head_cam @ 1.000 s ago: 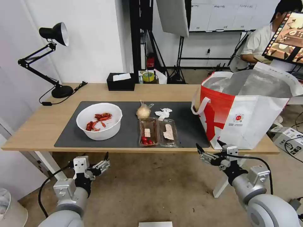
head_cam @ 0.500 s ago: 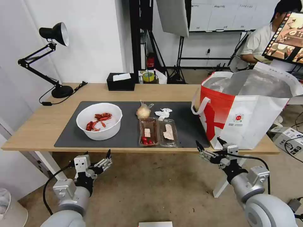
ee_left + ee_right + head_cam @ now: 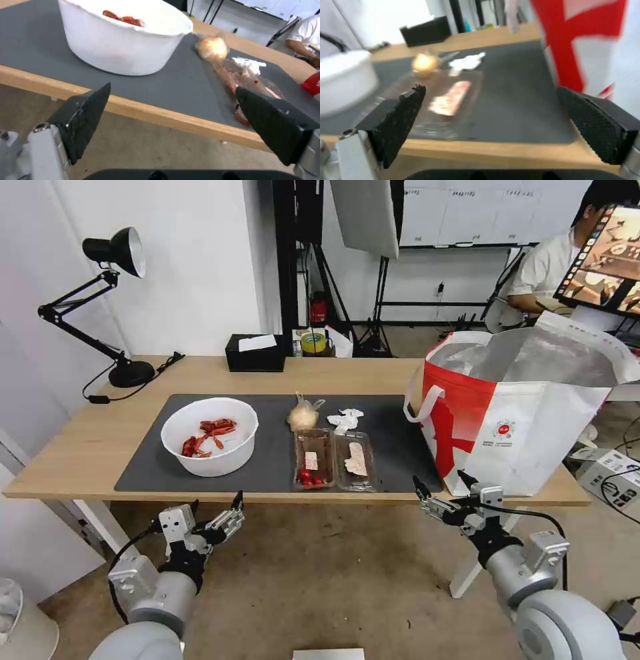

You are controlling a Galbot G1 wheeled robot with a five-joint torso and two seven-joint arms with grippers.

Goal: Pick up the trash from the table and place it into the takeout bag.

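The trash lies on the table's (image 3: pixel 87 447) dark mat (image 3: pixel 267 467): a white bowl (image 3: pixel 209 437) (image 3: pixel 123 45) of red shells, a clear clamshell box (image 3: pixel 333 460) (image 3: pixel 446 100), a knotted bag (image 3: pixel 303 415) (image 3: pixel 211 47) and a crumpled tissue (image 3: pixel 345 420) (image 3: pixel 466 61). The takeout bag (image 3: pixel 527 413) (image 3: pixel 586 37) stands open at the table's right end. My left gripper (image 3: pixel 215 505) (image 3: pixel 172 88) hangs open a little above and in front of the front edge, near the bowl. My right gripper (image 3: pixel 438 481) (image 3: pixel 490 90) is open a little above edge height, between the box and the bag.
A black tissue box (image 3: pixel 255 352) (image 3: pixel 426 31) sits at the table's back edge. A black desk lamp (image 3: pixel 110 307) stands at the back left, its cord trailing on the wood. Below the grippers is bare floor.
My left gripper has risen a little and drifted right, closer to the table's front edge. The right gripper has hardly moved.
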